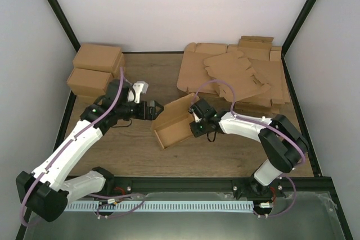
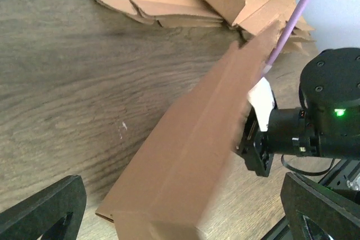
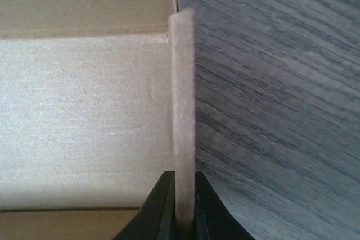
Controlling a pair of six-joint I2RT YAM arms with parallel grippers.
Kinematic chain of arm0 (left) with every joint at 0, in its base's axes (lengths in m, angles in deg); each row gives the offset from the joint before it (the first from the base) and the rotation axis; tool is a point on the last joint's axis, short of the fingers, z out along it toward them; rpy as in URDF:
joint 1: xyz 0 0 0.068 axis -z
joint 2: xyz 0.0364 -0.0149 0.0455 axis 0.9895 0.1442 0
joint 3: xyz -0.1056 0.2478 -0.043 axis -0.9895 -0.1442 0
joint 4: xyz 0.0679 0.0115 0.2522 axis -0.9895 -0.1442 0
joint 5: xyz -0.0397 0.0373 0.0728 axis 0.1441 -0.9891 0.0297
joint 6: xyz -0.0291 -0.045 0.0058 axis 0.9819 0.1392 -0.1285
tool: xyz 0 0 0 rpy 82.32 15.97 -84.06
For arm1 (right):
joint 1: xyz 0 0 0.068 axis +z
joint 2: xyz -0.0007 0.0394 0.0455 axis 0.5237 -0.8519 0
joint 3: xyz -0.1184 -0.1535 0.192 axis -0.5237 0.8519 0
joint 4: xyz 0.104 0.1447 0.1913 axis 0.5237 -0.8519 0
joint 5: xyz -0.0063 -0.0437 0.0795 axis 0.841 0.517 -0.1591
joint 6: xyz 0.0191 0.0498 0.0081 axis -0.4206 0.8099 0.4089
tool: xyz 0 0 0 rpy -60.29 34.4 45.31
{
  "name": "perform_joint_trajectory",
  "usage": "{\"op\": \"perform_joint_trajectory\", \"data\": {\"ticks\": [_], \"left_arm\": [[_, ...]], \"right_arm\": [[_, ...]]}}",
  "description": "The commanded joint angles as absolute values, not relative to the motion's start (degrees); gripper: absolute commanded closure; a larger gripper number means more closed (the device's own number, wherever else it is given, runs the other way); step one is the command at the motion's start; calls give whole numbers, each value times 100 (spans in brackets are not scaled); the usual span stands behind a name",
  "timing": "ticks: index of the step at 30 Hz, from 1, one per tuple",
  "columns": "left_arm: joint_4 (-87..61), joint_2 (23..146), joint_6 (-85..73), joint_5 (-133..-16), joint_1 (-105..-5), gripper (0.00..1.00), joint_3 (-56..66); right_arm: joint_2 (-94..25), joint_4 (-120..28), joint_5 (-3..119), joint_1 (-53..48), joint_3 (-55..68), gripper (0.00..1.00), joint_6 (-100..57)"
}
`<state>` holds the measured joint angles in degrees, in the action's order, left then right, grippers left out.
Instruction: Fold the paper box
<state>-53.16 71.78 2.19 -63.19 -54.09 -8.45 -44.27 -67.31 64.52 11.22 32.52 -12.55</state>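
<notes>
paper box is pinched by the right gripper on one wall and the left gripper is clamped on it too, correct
Only half. The right gripper pinches a wall of the paper box, but the left gripper is open: the left wrist view shows its fingers spread wide, clear of the cardboard.

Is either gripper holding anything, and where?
The right gripper pinches the paper box by the edge of one side wall; the left gripper is open, holding nothing.

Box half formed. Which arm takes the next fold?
Left, probably. The right gripper is clamped on a wall of the paper box, anchoring it; the left gripper is open and unloaded beside the box's end.
</notes>
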Motion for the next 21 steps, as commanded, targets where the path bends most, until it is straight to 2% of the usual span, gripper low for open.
{"op": "perform_joint_trajectory", "data": {"ticks": [1, 3, 5, 13, 17, 21], "left_arm": [[-5043, 6920, 205, -6284, -5424, 2, -1164], [-5008, 6911, 211, -6231, -5421, 2, -1287], [-4967, 6966, 245, -6185, -5426, 2, -1409], [-4687, 7238, 262, -6194, -5421, 2, -1705], [-4645, 7286, 239, -6239, -5425, 2, -1720], [-4620, 7338, 248, -6266, -5421, 2, -1753]], "right_arm": [[-4476, -6394, 6329, 1096, 3283, 91, -984], [-4485, -6350, 6340, 1097, 3291, 80, -1060], [-4494, -6336, 6393, 1096, 3287, 76, -1104], [-4641, -6229, 6532, 1149, 3097, 72, -1578], [-5004, -6359, 7226, 1395, 2873, 72, -1762], [-5254, -6408, 7891, 1632, 2760, 81, -1692]]}}
